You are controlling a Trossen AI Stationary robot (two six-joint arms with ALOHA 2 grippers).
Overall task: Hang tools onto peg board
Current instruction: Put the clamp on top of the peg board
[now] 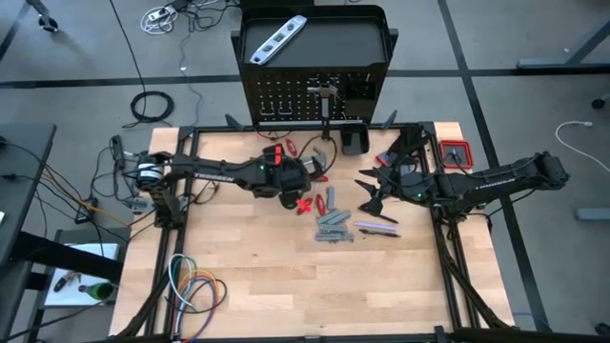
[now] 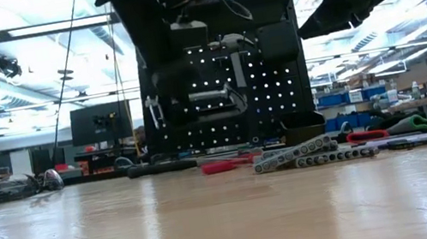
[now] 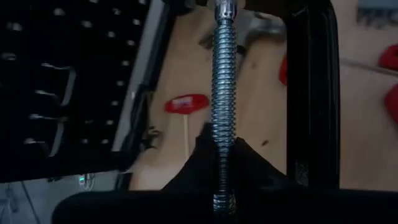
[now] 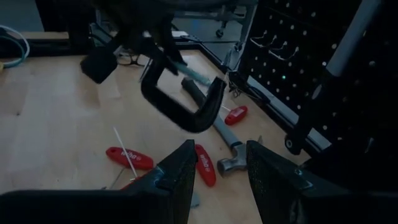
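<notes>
The left claw [image 4: 152, 46] is clamped on the black C-clamp [image 4: 186, 102], gripping it by its threaded screw [image 3: 224, 106], and holds it up off the bench [image 1: 257, 286]. In the right wrist view the clamp hangs in the air with its curved frame lowest, clear of the wood below. From above, the left arm reaches in across the back half of the bench, and its claw sits just in front of the peg board [image 1: 305, 100]. The peg board stands upright at the back edge, with a few metal hooks [image 3: 53, 112] in its holes; a silver level [image 1: 278, 38] lies in the tray on top of its stand.

The right claw [image 4: 217, 165] has its 2 fingers apart and holds nothing. It hovers above the bench in front of the right end of the peg board, pointing toward the left arm.

On the wood under the lifted clamp lie a steel hammer [image 4: 214, 124] and 3 red-handled tools [image 4: 165, 162], one thin shaft crossing one of the handles. A small red-handled screwdriver [image 3: 185, 106] lies close to the foot of the peg board. Further forward, near the middle of the bench, is a cluster of grey bars with holes [image 1: 335, 224], touching or perhaps overlapping each other; the low view is too flat to say which. Coiled coloured cables [image 1: 195, 286] rest at the front left corner.
</notes>
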